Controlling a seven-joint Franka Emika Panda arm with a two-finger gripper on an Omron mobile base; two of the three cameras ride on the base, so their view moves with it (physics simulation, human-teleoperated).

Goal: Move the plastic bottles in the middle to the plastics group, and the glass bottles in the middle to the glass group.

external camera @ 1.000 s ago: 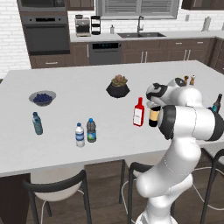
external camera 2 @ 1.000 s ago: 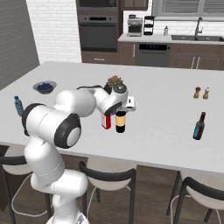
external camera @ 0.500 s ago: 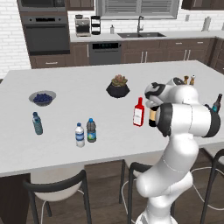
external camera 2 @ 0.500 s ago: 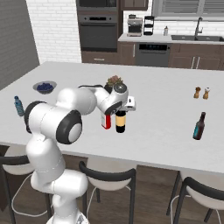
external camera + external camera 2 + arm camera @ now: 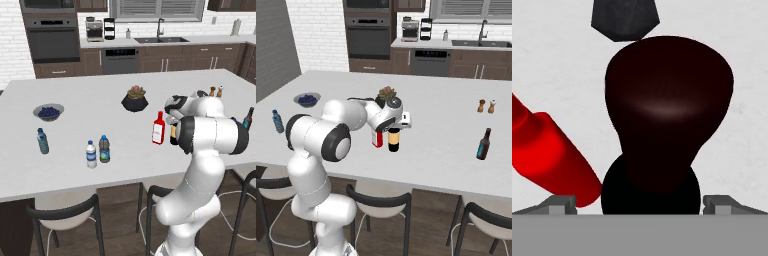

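tool (image 5: 394, 129) over one brown bottle (image 5: 394, 140), one red-capped bottle (image 5: 377, 138) beside.

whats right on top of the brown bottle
The tool hangs directly over the brown bottle, its fingers either side of the neck. The hand is over the cap, but the fingers do not touch it.

A home kitchen: a white island counter (image 5: 125, 160) with stools (image 5: 378, 210), a built-in oven (image 5: 54, 42), a sink (image 5: 167, 39) (window above) and a coffee maker (image 5: 94, 30).
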